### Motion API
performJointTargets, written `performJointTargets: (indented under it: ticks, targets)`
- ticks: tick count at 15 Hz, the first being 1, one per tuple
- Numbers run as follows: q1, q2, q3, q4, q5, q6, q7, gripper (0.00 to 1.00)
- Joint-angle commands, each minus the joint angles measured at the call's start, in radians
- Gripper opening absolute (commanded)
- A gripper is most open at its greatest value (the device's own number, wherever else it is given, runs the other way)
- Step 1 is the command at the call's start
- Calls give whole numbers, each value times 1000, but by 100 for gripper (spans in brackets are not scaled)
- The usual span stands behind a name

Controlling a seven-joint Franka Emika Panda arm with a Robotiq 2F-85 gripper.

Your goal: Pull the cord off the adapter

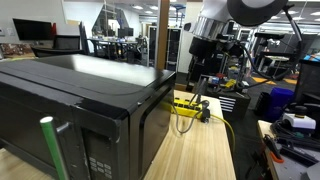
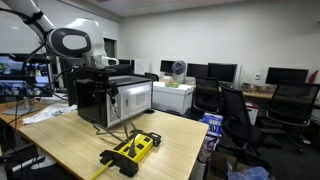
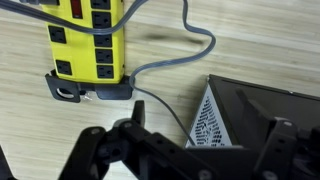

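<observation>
The adapter is a long yellow power strip with dark sockets. It lies on the wooden table in the wrist view point(image 3: 88, 35) and in both exterior views point(image 1: 186, 104) point(image 2: 131, 149). A grey cord point(image 3: 172, 58) passes its near end, loops across the table and runs under my gripper. My gripper point(image 3: 190, 160) is open and empty, with its fingers spread wide at the bottom of the wrist view. It hangs above the table, short of the strip's near end, and touches nothing. In an exterior view the gripper point(image 1: 204, 84) is well above the table, not over the strip.
A big black microwave point(image 1: 80, 100) point(image 2: 118, 100) stands on the table beside the strip. Its corner point(image 3: 255, 110) is close to my right finger. A green rod point(image 1: 50, 148) stands in the foreground. Office chairs point(image 2: 235, 115) and desks stand beyond the table edge.
</observation>
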Motion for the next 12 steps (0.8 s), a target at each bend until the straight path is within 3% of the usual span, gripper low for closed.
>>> performJointTargets:
  ticks: [1, 12]
  targets:
    - [-14, 17, -27, 42, -23, -76, 15, 100]
    - [-61, 62, -122, 179, 16, -217, -23, 100]
